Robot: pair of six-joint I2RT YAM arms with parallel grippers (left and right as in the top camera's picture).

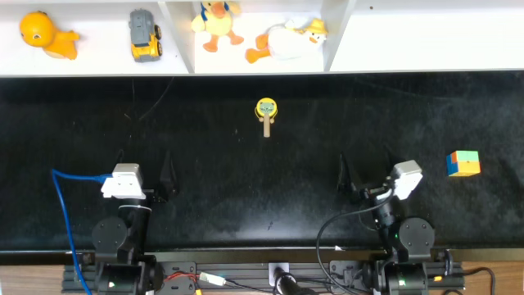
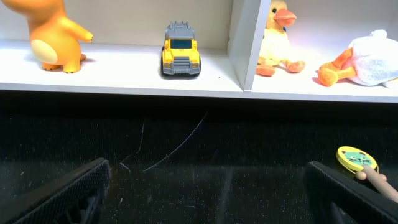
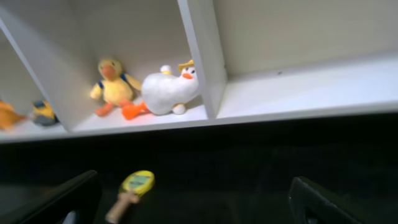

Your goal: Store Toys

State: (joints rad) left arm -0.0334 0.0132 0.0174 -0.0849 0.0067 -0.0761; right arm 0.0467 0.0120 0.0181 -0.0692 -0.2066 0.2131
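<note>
Left gripper (image 1: 145,168): lower left of the top view, well above the table (image 1: 246,188), fingers spread wide, nothing between them. The left wrist view shows the same, left gripper (image 2: 205,199) open over bare black table (image 2: 186,149).

Right gripper (image 1: 366,172): lower right of the top view, also well above the table, fingers wide apart, holding nothing. In the right wrist view my right gripper (image 3: 193,205) is open over the table (image 3: 249,155).

Rattle (image 1: 266,115): yellow head, wooden handle. It lies flat on the table at upper centre of the top view, handle towards my bases, well apart from both grippers. It also shows in the left wrist view (image 2: 357,163) and the right wrist view (image 3: 134,190).

Cube (image 1: 463,163): multicoloured, on the table at the right of the top view, level with my right gripper but well apart from it.

Shelf (image 1: 409,33): white, runs along the top edge of the top view, split by upright dividers; also seen from the left wrist (image 2: 124,78) and the right wrist (image 3: 298,81).
- Left compartment: orange dinosaur (image 1: 45,34) (image 2: 53,34) and truck (image 1: 145,37) (image 2: 181,50), apart from each other.
- Middle compartment: yellow duck (image 1: 217,20) (image 2: 277,37) (image 3: 111,84) and white duck (image 1: 291,39) (image 2: 373,59) (image 3: 165,93), side by side and close; I cannot tell whether they touch.

Blue cable (image 1: 65,205): loops off my left arm at lower left.
</note>
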